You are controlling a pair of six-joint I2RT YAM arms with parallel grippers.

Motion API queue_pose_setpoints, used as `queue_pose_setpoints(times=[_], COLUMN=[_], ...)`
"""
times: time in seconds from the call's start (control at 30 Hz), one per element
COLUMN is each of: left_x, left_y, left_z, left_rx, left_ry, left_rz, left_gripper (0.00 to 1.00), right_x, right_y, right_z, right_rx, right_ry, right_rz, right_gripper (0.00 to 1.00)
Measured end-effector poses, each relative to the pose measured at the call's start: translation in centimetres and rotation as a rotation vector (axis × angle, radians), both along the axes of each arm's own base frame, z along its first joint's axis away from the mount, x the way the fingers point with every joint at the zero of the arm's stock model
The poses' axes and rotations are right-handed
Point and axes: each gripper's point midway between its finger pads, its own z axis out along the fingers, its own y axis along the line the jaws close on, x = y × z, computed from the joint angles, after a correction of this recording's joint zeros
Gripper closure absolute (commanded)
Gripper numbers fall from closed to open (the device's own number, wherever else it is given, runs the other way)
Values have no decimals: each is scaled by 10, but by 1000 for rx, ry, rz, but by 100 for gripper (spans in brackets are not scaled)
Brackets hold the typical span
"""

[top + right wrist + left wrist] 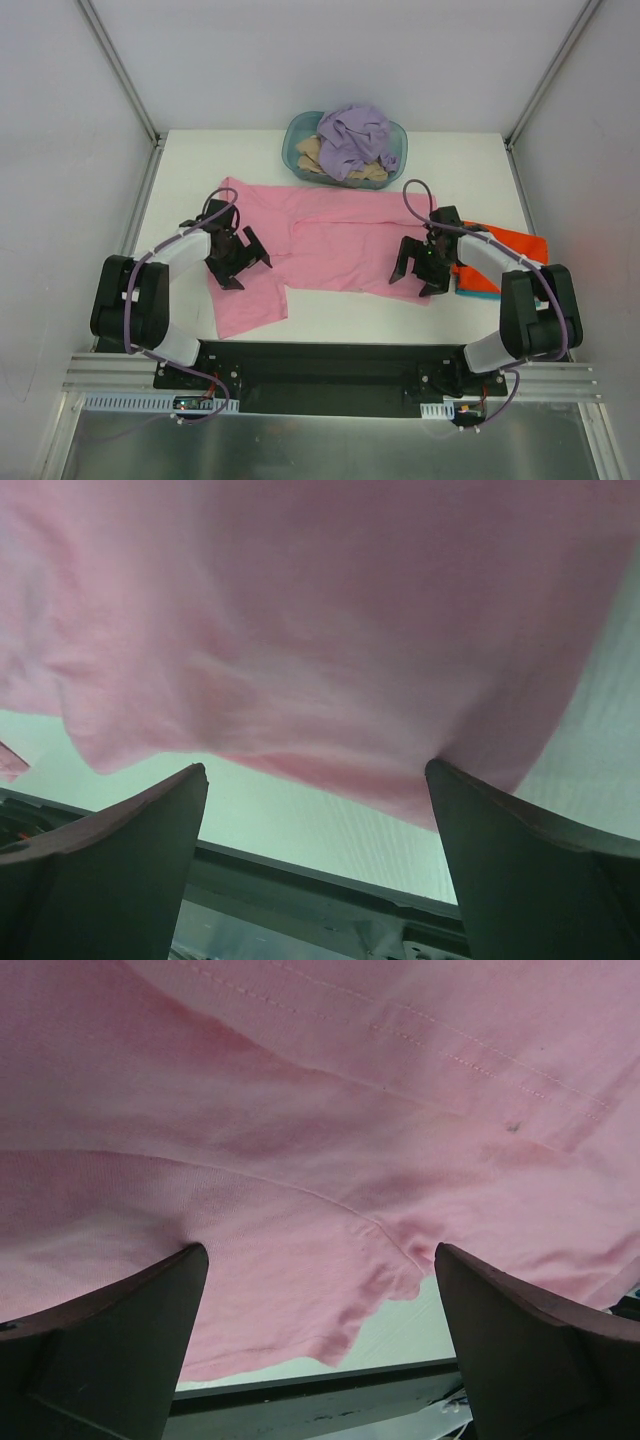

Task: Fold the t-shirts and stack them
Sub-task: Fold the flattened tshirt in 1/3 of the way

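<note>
A pink t-shirt (pixel 330 240) lies partly folded across the middle of the table. My left gripper (pixel 244 266) is open, its jaws resting down on the shirt's left part near the sleeve and hem (pixel 300 1290). My right gripper (pixel 416 276) is open over the shirt's near right edge (pixel 330 770). An orange-red t-shirt (pixel 512 246) lies folded on a teal t-shirt (pixel 476 291) at the right, under my right arm. A lavender t-shirt (pixel 355 138) and a tan t-shirt (pixel 312 155) are piled in the basket.
The teal translucent oval basket (pixel 292 140) stands at the back middle of the white table (pixel 350 315). Grey enclosure walls close the sides and back. The black mounting rail runs along the near edge.
</note>
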Motion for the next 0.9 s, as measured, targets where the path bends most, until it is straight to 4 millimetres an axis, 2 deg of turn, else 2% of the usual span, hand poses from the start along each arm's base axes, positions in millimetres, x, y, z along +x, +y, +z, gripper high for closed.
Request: queue_pose_setpoints(times=[0.13,0.5,0.63,0.73,0.83,0.9], left_x=[0,-6,-6,-10,-25,-40], left_y=[6,8,8,9,16,25], left_z=[-1,7,24,43,58,60], left_rx=[-5,-31,-44,-52,-27,14], left_ry=[4,-48,-101,-154,-170,-154], left_rz=[42,53,48,49,76,116], left_gripper=[1,1,1,1,1,1], right_x=[0,0,2,8,13,13], right_y=[-14,-17,-14,-14,-13,-13], right_z=[-1,4,24,48,67,71], right_rx=[6,19,44,56,67,69], right_ry=[15,-20,-98,-198,-280,-297], right_rz=[-69,-25,15,31,41,44], right_gripper=[3,3,3,3,3,3])
